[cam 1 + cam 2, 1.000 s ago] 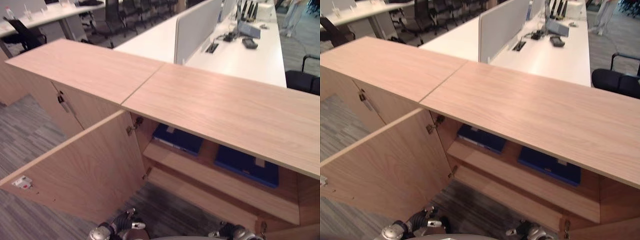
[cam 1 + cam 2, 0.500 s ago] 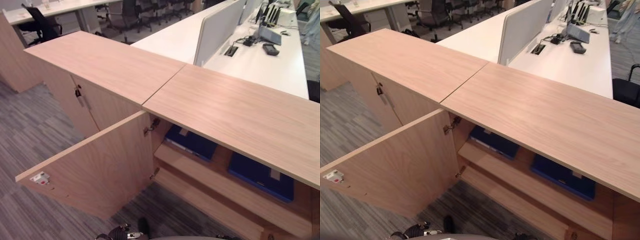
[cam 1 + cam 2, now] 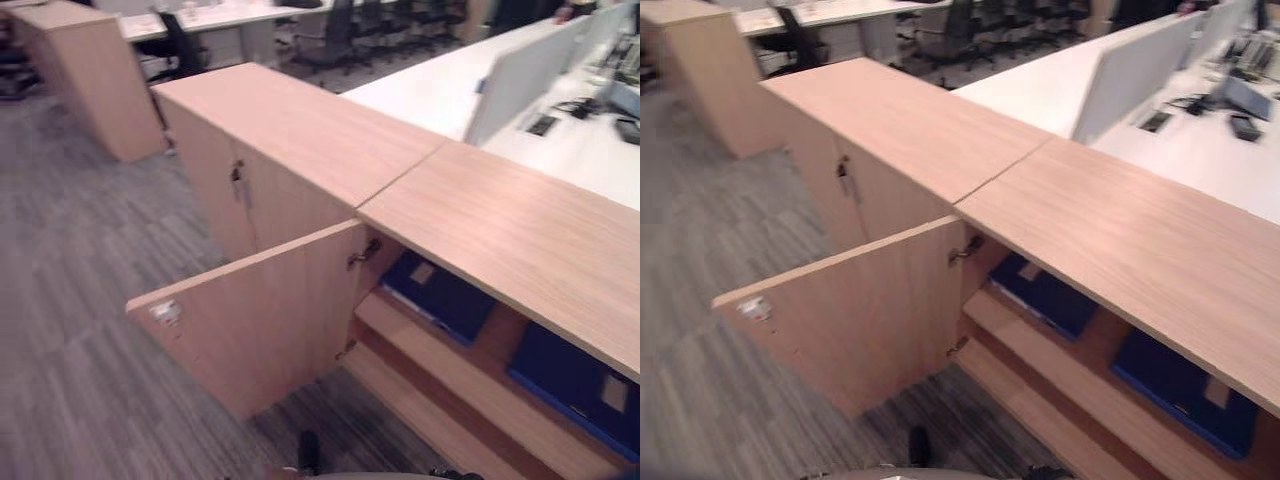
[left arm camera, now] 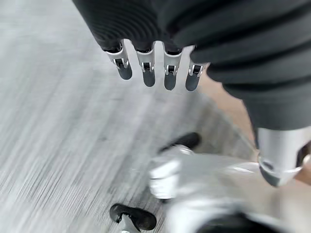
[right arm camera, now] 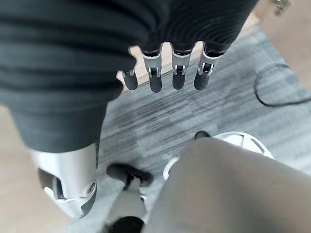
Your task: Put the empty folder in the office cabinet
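Note:
The wooden office cabinet [image 3: 500,225] stands with its left door [image 3: 260,320] swung wide open. On the upper shelf inside lie two blue folders, one near the hinge [image 3: 440,295] and one further right [image 3: 580,385]. My left hand [image 4: 147,73] hangs over the grey carpet with straight fingers and holds nothing. My right hand [image 5: 155,77] hangs the same way beside the cabinet's base, fingers straight and empty.
A closed cabinet [image 3: 290,140] adjoins the open one on the left. Another low wooden unit [image 3: 90,70] stands at the far left. Behind are a white desk [image 3: 450,95] with a divider panel and office chairs [image 3: 330,30]. Grey carpet [image 3: 90,300] spreads left of the open door.
The camera has swung left, so the cabinet sits further right in the picture. Both hands, seen at the lower edge a second ago, have dropped below it.

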